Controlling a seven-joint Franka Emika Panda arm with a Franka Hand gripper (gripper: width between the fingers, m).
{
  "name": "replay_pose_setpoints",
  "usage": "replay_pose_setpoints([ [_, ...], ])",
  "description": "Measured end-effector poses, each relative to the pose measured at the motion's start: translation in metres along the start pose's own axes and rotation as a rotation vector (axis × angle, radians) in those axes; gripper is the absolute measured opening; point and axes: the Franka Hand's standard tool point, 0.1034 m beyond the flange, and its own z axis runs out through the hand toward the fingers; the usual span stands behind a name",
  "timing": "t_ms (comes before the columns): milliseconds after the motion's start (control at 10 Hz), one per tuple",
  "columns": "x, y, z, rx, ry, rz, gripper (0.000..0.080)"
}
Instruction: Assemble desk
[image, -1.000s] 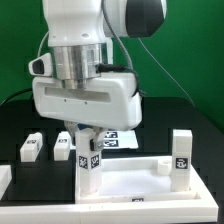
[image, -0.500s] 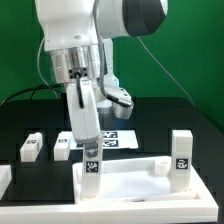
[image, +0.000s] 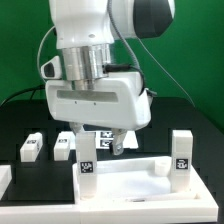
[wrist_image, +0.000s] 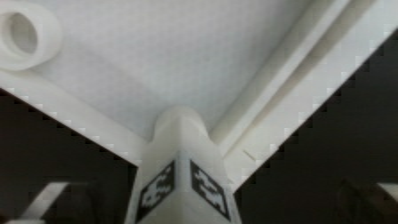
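Observation:
The desk's white top panel (image: 135, 185) lies flat at the front, and in the wrist view (wrist_image: 160, 80) it fills most of the picture, with a round hole near one corner. One tagged leg post (image: 86, 160) stands upright at its corner on the exterior view's left, seen end-on in the wrist view (wrist_image: 185, 175). A second leg post (image: 181, 156) stands at the right corner. My gripper (image: 97, 140) hangs just over the left post, open, with its fingers (wrist_image: 54, 200) apart from the post's sides and nothing held.
Two loose leg posts (image: 30, 148) (image: 63, 146) lie on the black table behind the panel on the exterior view's left. The marker board (image: 112, 140) lies behind the gripper. The big arm hides the middle of the scene.
The hand has turned back from edge-on to broadside. Its jaws have opened and let go of the left leg post, which stays upright on the panel.

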Motion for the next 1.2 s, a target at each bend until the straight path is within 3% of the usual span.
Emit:
replay_pose_setpoints([
  [300, 0.002, 0.004, 0.001, -0.004, -0.002, -0.211, 0.0648],
  [500, 0.016, 0.017, -0.003, -0.008, -0.003, -0.409, 0.0648],
  [700, 0.025, 0.011, -0.005, -0.003, 0.001, -0.415, 0.0648],
  [800, 0.024, 0.012, -0.004, -0.004, 0.0, -0.419, 0.0519],
  [900, 0.024, 0.011, -0.004, -0.002, -0.001, -0.372, 0.0519],
  [1100, 0.024, 0.011, -0.004, -0.002, 0.0, -0.261, 0.0287],
  [1200, 0.024, 0.012, -0.004, -0.002, 0.0, -0.19, 0.0287],
])
